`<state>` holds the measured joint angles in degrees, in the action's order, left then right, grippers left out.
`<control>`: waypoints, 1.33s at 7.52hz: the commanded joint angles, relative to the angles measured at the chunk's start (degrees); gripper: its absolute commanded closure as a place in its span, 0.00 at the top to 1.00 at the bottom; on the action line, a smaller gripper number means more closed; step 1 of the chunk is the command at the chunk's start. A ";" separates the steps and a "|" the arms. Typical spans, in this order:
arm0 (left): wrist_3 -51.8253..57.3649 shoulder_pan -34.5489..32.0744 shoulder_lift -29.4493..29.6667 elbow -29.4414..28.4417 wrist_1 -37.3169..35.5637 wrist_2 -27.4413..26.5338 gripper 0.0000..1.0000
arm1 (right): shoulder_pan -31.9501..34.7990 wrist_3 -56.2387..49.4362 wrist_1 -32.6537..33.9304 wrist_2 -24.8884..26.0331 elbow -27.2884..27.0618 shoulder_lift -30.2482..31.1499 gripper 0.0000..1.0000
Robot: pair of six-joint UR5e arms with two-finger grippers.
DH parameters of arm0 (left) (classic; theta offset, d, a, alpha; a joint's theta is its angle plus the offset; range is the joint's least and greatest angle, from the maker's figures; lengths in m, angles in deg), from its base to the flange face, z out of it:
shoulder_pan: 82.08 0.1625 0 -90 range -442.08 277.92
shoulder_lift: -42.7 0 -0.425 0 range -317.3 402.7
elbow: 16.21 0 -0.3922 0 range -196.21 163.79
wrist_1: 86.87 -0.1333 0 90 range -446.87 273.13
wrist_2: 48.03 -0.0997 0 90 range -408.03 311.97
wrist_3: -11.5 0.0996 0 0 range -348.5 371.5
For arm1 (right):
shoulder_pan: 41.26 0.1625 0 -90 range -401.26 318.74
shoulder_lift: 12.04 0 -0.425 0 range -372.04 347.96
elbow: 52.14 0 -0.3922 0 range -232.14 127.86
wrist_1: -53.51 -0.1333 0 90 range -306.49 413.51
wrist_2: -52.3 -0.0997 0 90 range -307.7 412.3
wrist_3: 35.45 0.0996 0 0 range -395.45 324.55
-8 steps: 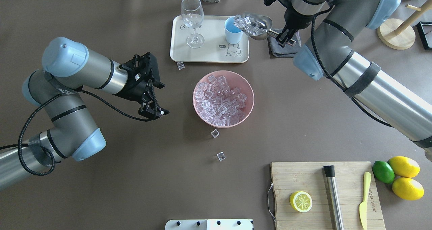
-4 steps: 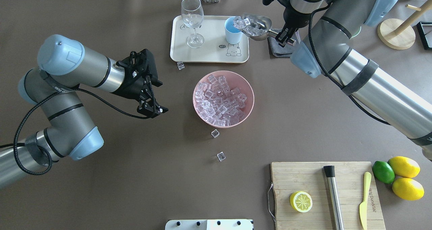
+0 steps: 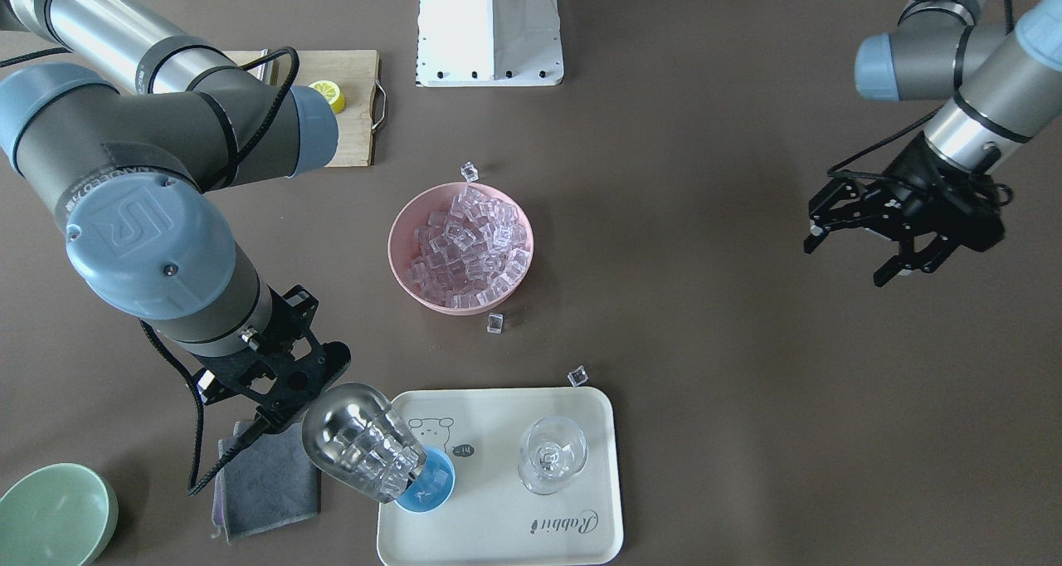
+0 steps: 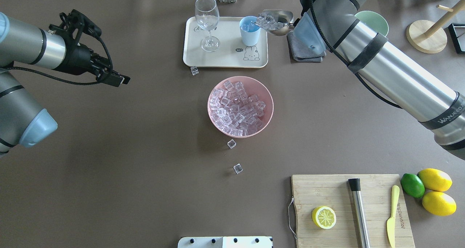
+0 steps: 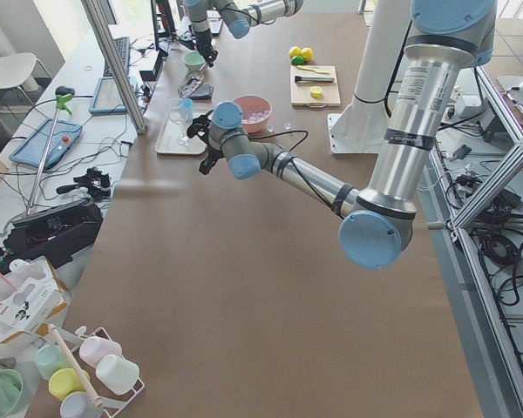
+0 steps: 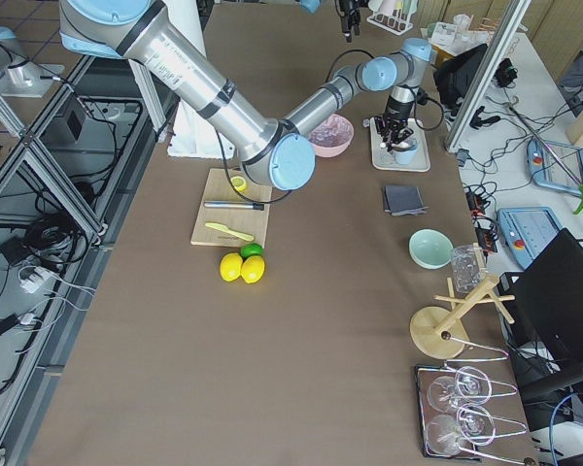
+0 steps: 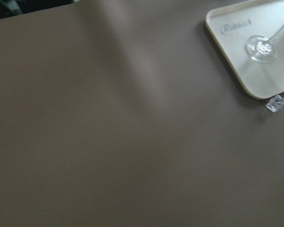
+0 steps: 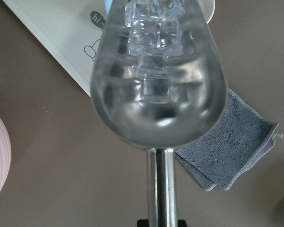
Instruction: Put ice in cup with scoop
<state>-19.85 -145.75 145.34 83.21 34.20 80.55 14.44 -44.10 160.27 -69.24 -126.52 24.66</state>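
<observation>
The right gripper [image 3: 303,387] is pinched on the short straight handle of the shiny silver metal scoop [image 8: 158,85]. The scoop's deep bowl tips forward and down, away from the fingers. Small clear glassy ice cubes [image 8: 154,33] crowd at the scoop's lip. The lip hangs right over the rim of the small round light-blue cup [image 3: 431,487]. Whether any cubes lie in the cup I cannot tell. Under the gripper lies a folded grey cloth [image 3: 270,475].

The cup stands on the near corner of a cream rectangular tray [image 3: 498,541]. A clear stemmed glass [image 3: 552,454] stands upright further along the tray. Beyond the tray, a round pink bowl [image 3: 402,259] is heaped with more cubes. Three loose cubes [image 3: 495,323] lie on the brown table around it.

Well apart, across the table, the left gripper [image 3: 846,259] hovers with its fingers spread, holding nothing.
</observation>
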 commanded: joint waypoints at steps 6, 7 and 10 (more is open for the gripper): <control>29.52 -25.34 -11.94 3.22 -36.21 -3.44 1.00 | -0.15 -9.19 13.21 4.03 4.15 -6.73 0.00; 30.03 -25.46 -11.94 3.06 -37.47 -4.39 1.00 | -0.15 -9.27 13.21 4.29 4.15 -6.73 0.00; 42.09 -28.85 -14.74 1.13 -37.39 -4.75 1.00 | -0.15 -10.07 13.92 4.65 3.20 -6.64 0.00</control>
<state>12.98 -171.53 132.32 85.13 -2.91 76.17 14.29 -53.79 173.74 -64.76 -122.48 17.97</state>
